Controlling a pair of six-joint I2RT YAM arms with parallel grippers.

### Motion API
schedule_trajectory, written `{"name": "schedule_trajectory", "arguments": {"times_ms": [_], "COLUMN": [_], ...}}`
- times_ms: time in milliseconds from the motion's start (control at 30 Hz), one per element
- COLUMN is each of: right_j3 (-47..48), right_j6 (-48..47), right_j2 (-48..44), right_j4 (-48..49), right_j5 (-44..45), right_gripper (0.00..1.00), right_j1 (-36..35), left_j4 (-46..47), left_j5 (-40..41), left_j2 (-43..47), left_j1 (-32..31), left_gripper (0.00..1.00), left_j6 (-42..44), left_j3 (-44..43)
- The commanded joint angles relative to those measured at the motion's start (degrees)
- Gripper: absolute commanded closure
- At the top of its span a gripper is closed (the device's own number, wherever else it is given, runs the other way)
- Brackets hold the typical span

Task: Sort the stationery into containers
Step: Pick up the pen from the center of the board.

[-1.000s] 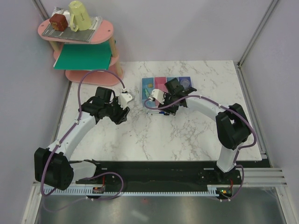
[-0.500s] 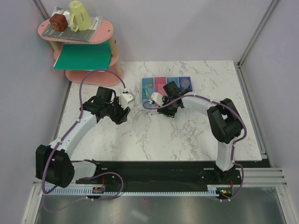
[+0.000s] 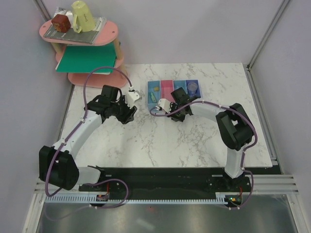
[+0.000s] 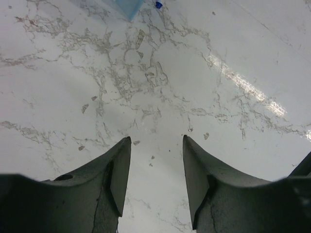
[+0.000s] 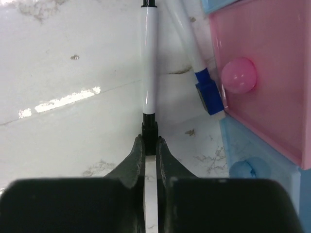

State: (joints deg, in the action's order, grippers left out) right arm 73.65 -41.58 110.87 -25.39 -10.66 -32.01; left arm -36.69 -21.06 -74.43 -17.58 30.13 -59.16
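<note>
Black-capped marker [image 5: 149, 63] lies on the marble table [image 4: 218, 48], running straight ahead from the right gripper [image 5: 150, 145]. The two jaws are pressed in on the marker's near black end with almost no gap between them, so it appears to be gripped. Just to the right of the jaws lies the blue-capped marker [image 5: 192, 48], its cap resting against the wall of the pink bin [image 5: 272, 43], which stands ahead and to the right. Compared with a second ago, the overhead view shows the right wrist has swung in and dropped low over the two markers in front of the row of bins [image 3: 166, 87]. The left arm has meanwhile crept a little toward the row's left end. The left gripper [image 4: 156, 165] has its jaws spread apart with nothing between them, only bare marble below and ahead, and a pale blue bin corner far ahead at the upper edge. Judging from this, the grasp on one marker is made but it is not yet lifted. Both markers have yet to go into a bin.
</note>
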Motion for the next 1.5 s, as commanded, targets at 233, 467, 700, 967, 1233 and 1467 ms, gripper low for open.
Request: {"name": "schedule_trajectory", "arguments": {"times_ms": [233,467,700,967,1233,1467], "right_j3": [-5.18,-4.48,-2.98,-2.02,-1.93,-2.02], "right_j6": [1.59,5.80,5.28,5.46,5.37,5.55], "right_j2": [-16.55,-26.75,-30.44,-30.89,-30.19,-30.18], "right_j4": [-8.97,-9.68,-10.82,-11.79,-11.44,-11.18], "right_j5": [-0.51,2.48,5.20,5.12,4.68,4.42], "right_gripper": [0.98,0.98,0.98,0.98,0.98,0.98], "right_j1": [0.28,4.40,8.80,9.60,9.95,10.12], "left_j4": [6.18,17.24,27.10,33.17,35.98,35.72], "left_j5": [0.32,5.49,14.54,20.97,21.94,19.31], "left_j2": [-7.48,-15.55,-27.41,-34.81,-35.87,-38.59], "left_j1": [-4.56,-14.21,-20.03,-20.56,-21.53,-21.62], "left_gripper": [0.46,0.47,0.48,0.48,0.48,0.48], "left_j6": [4.32,2.92,3.62,5.38,8.10,10.12], "left_j3": [-6.06,-4.48,-7.28,-12.65,-11.51,-11.42]}}
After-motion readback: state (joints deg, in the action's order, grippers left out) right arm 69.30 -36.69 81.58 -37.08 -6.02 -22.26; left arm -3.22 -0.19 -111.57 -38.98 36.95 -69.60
